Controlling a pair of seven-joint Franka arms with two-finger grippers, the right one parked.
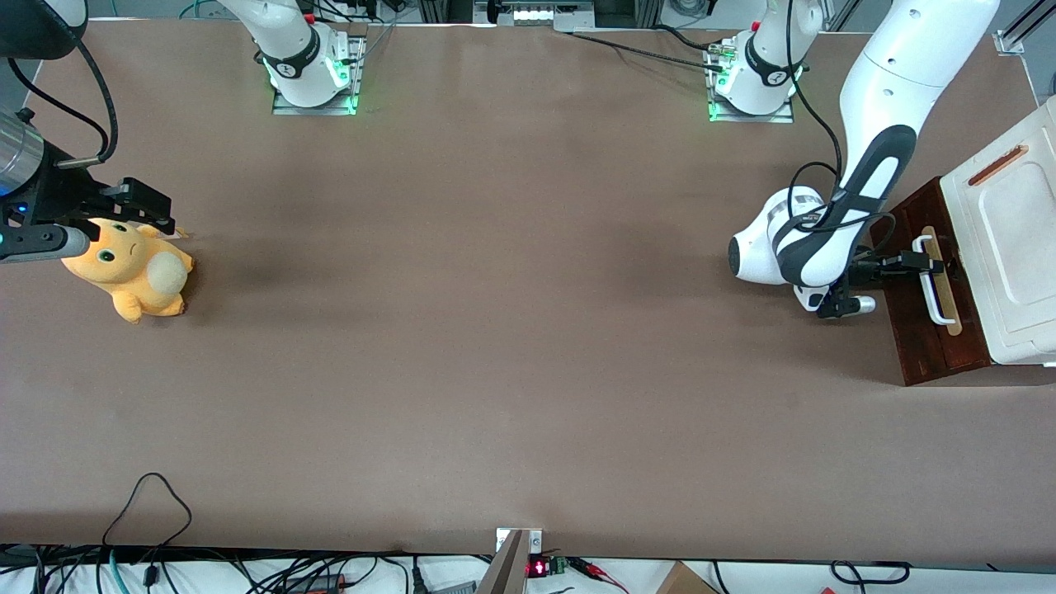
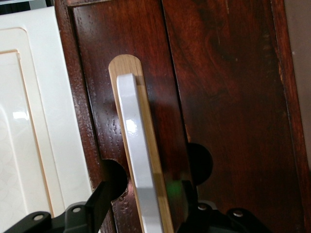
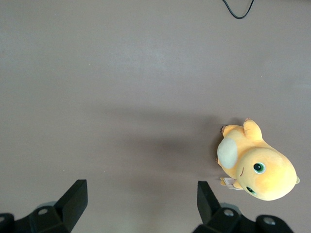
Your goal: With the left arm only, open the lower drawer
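The lower drawer shows a dark reddish-brown front at the working arm's end of the table, under the white cabinet top. Its white bar handle lies on a pale wood strip. My left arm reaches down to it, and the gripper sits at the handle's end farther from the front camera. In the left wrist view the gripper is open. One black finger stands on each side of the white handle, with a gap on both sides. The drawer front fills most of that view.
A yellow plush toy lies toward the parked arm's end of the table, also seen in the right wrist view. A black cable loop lies near the table's front edge. The arm bases stand along the edge farthest from the camera.
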